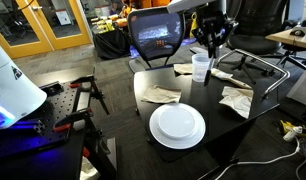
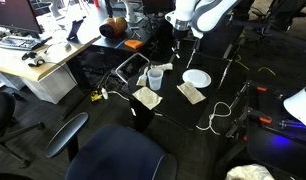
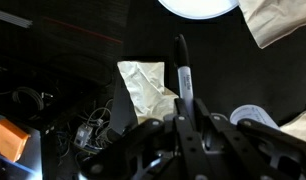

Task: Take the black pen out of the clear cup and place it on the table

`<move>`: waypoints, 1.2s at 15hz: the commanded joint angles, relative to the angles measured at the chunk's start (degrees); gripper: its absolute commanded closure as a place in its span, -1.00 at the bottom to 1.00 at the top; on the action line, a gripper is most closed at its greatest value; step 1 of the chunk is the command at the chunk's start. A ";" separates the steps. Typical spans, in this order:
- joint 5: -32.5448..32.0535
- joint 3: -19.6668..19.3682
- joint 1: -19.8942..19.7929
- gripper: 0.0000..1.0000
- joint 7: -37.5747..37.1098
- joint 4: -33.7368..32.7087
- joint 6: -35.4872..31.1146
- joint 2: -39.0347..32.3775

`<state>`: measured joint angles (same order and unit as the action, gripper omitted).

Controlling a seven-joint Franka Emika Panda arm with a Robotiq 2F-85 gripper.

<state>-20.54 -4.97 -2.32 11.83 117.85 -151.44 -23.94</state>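
In the wrist view my gripper [image 3: 183,112] is shut on the black pen [image 3: 181,68]. The pen sticks out from between the fingers over the black table [image 3: 73,40]. The rim of the clear cup [image 3: 255,115] shows just to the right of the fingers, and the pen is clear of it. In both exterior views the gripper [image 1: 211,42] [image 2: 180,30] hangs above the cup [image 1: 201,67] [image 2: 154,77], which stands upright on the table [image 1: 233,135] [image 2: 173,105]. The pen is small but can be made out there.
A white plate [image 1: 177,124] [image 2: 197,78] [image 3: 198,5] lies on the table. Crumpled napkins lie around the cup [image 1: 161,95] [image 1: 236,100] [image 3: 145,88]. An office chair [image 1: 153,35] stands behind the table. Cables lie on the floor [image 3: 88,130].
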 commanded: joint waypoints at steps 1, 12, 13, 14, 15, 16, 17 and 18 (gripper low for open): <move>-4.36 -1.17 0.58 0.93 3.06 -3.52 -0.26 -4.33; -10.36 -1.12 -0.04 0.93 12.68 -8.30 -1.73 -13.25; -10.52 -1.07 -0.12 0.93 13.25 -8.54 -1.62 -13.76; -10.83 -1.13 -0.15 0.93 13.78 -8.77 -1.64 -14.33; -11.01 -0.99 -0.34 0.93 14.26 -8.93 -1.69 -14.84; -11.32 -1.10 -0.31 0.93 14.72 -9.10 -1.77 -15.39; -11.74 -1.31 -0.21 0.93 14.91 -9.22 -1.96 -15.88; -12.09 -1.40 -0.21 0.93 15.35 -9.41 -1.99 -16.45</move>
<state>-30.87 -5.71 -2.43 25.63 109.77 -152.26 -38.66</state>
